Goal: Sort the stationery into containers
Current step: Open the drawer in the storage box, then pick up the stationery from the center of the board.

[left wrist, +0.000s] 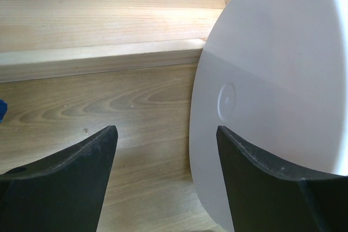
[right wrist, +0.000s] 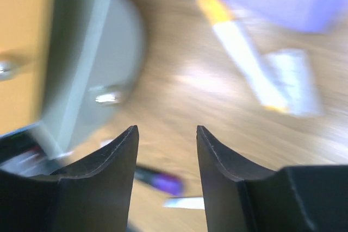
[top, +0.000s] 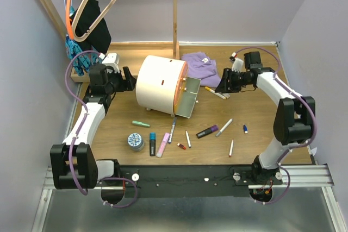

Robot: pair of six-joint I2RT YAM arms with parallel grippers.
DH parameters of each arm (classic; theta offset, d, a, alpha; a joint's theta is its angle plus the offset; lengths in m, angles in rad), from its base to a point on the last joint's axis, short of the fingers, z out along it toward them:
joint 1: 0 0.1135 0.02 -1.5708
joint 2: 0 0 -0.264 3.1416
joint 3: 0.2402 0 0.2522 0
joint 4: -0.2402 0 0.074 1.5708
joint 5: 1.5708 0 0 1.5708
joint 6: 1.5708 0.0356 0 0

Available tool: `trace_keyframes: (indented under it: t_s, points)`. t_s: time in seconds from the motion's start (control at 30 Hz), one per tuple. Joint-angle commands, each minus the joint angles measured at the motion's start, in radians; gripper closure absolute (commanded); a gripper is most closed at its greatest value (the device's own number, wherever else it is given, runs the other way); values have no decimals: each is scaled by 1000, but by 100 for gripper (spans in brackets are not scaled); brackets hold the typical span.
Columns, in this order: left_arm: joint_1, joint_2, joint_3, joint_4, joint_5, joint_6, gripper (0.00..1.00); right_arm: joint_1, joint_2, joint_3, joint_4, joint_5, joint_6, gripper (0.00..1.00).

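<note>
The container is a cream drum lying on its side with an orange face and its drawer pulled out. My left gripper is open just left of the drum; the left wrist view has its fingertips spread at the drum's flat white back. My right gripper hangs open right of the drawer, above yellow-tipped white pens. In the blurred right wrist view the jaws are empty, with the drawer to the left and a purple marker below. More stationery lies in front: green marker, round tin, pink marker, black-purple marker, white pens.
A purple cloth lies behind the right gripper. A wooden tray sits at the back left under hangers and dark fabric. An upright wooden post stands behind the drum. Walls close in both sides.
</note>
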Motion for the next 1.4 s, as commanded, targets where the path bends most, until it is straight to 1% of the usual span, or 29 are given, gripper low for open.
trace_keyframes:
  t_s: [0.0,0.13,0.23,0.37,0.47,0.7,0.97,1.13,1.37]
  points:
    - [-6,-56,-33,18,-10,35,17,-10,-55,11,-74,513,-221,47]
    - [-6,-67,-42,23,-19,54,15,-10,-40,22,-17,604,-286,51]
    - [-6,-73,-54,34,-7,40,14,-9,-12,37,3,623,-320,53]
    - [-6,-78,-60,38,4,31,14,-9,34,70,10,637,-355,53]
    - [-6,-86,-67,34,-1,35,14,-9,64,82,13,620,-378,53]
    - [-6,-99,-93,28,-5,40,14,-9,133,128,-25,508,-404,54]
    - [-6,-87,-85,28,-5,46,14,3,185,157,-46,459,-433,53]
    - [-6,-79,-85,32,-5,47,13,19,207,157,-46,459,-438,51]
    - [-6,-67,-77,34,-5,46,14,46,241,163,-31,506,-426,51]
